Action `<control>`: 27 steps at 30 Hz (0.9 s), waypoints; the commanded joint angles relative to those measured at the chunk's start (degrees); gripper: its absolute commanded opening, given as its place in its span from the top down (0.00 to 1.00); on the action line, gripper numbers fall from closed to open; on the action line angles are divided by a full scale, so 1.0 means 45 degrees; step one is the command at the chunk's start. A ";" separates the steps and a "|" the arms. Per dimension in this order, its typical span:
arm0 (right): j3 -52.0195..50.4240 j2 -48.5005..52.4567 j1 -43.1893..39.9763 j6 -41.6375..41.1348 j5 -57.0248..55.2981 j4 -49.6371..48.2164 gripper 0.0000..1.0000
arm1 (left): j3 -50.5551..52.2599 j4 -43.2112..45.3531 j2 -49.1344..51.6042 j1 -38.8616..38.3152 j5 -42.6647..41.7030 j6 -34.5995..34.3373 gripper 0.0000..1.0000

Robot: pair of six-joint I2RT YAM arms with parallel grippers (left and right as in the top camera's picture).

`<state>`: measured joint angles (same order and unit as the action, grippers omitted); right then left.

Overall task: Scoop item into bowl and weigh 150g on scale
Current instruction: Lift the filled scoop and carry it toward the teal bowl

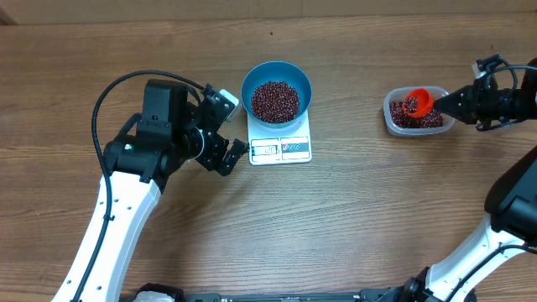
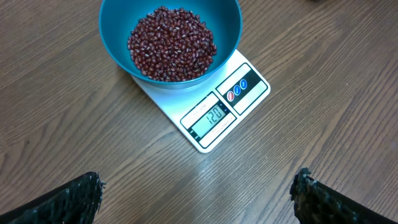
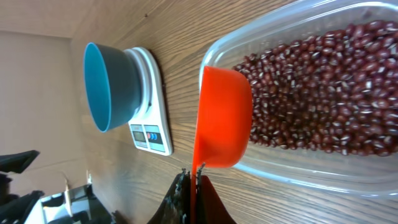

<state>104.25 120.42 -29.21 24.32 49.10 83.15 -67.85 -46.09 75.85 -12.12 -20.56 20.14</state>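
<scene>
The blue bowl stands on the white scale and holds a heap of dark red beans. In the left wrist view the bowl and beans sit at the top, and the scale shows 120 on its display. My left gripper hangs open just left of the scale, its fingers wide apart over bare wood. My right gripper is shut on the handle of the red scoop, which hovers over the clear tub with some beans in it.
The clear tub of beans lies at the right of the table, well apart from the scale. Bare wooden tabletop lies between the two. The left arm's black cable loops at the left.
</scene>
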 commanded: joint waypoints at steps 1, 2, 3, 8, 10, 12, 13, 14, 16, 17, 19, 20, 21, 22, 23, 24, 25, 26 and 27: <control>0.0364 0.0053 0.0000 0.0301 0.1030 0.0029 0.96 | -0.0121 0.0000 -0.0044 0.0000 0.0039 0.0291 0.00; 0.0364 0.0053 0.0005 0.0301 0.1243 0.0039 0.96 | -0.0121 0.0000 -0.0044 0.0000 0.0039 0.0291 0.00; 0.0364 0.0053 0.0024 0.0301 0.1336 0.0044 0.96 | -0.0121 -0.0005 -0.0044 0.0000 0.0039 0.0291 0.00; 0.0364 0.0053 0.0665 0.0296 0.1734 0.0155 0.96 | -0.0121 0.0000 -0.0044 0.0000 0.0039 0.0291 0.00; 0.0364 0.0053 0.1151 0.0291 0.1734 0.0170 0.96 | -0.0121 0.0000 -0.0044 0.0000 0.0039 0.0291 0.01; 0.0364 0.0053 0.1598 0.0287 0.1734 0.0170 0.96 | -0.0121 0.0000 -0.0044 0.0000 0.0039 0.0291 0.00; 0.0364 0.0053 0.1802 0.0282 0.1734 0.0170 0.96 | -0.0121 0.0000 -0.0044 0.0000 0.0039 0.0291 0.00; 0.0364 0.0053 0.2079 0.0272 0.1734 0.0170 0.96 | -0.0121 0.0000 -0.0044 0.0000 0.0039 0.0291 0.01; 0.0364 0.0053 0.2608 0.0228 0.1792 0.0165 0.96 | -0.0121 0.0000 -0.0044 0.0000 0.0039 0.0291 0.00; 0.0374 0.0053 0.2958 0.0180 0.1807 0.0160 0.96 | -0.0121 0.0000 -0.0044 0.0000 0.0039 0.0291 0.00; 0.0670 0.0053 0.3696 -0.0121 0.1831 0.0126 0.96 | -0.0121 -0.0005 -0.0044 0.0000 0.0039 0.0291 0.00; 0.0763 0.0053 0.3827 -0.0126 0.1826 0.0131 0.96 | -0.0121 0.0000 -0.0044 0.0000 0.0039 0.0291 0.00; 0.1030 0.0053 0.4133 -0.0214 0.1826 0.0121 0.96 | -0.0121 0.0000 -0.0044 0.0000 0.0039 0.0291 0.01; 0.1311 0.0053 0.4396 -0.0384 0.1817 0.0068 0.96 | -0.0121 0.0000 -0.0044 0.0000 0.0039 0.0291 0.00; 0.1768 0.0053 0.4760 -0.0505 0.1773 -0.0019 0.96 | -0.0121 0.0000 -0.0044 0.0000 0.0039 0.0291 0.01; 0.2064 0.0053 0.4979 -0.0505 0.1773 -0.0034 0.96 | -0.0121 -0.0005 -0.0044 0.0000 0.0039 0.0291 0.00; 0.2317 0.0053 0.5158 -0.0573 0.1744 -0.0092 0.96 | -0.0121 0.0000 -0.0044 0.0000 0.0039 0.0291 0.00; 0.2603 0.0053 0.5391 -0.0942 0.1530 -0.0287 0.96 | -0.0121 0.0000 -0.0044 0.0000 0.0039 0.0291 0.00; 0.2837 0.0053 0.5595 -0.1268 0.1268 -0.0447 0.96 | -0.0121 0.0000 -0.0044 0.0000 0.0039 0.0291 0.01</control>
<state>112.44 120.66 -6.61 22.13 55.57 82.56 -67.85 -46.11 75.85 -12.12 -20.56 20.14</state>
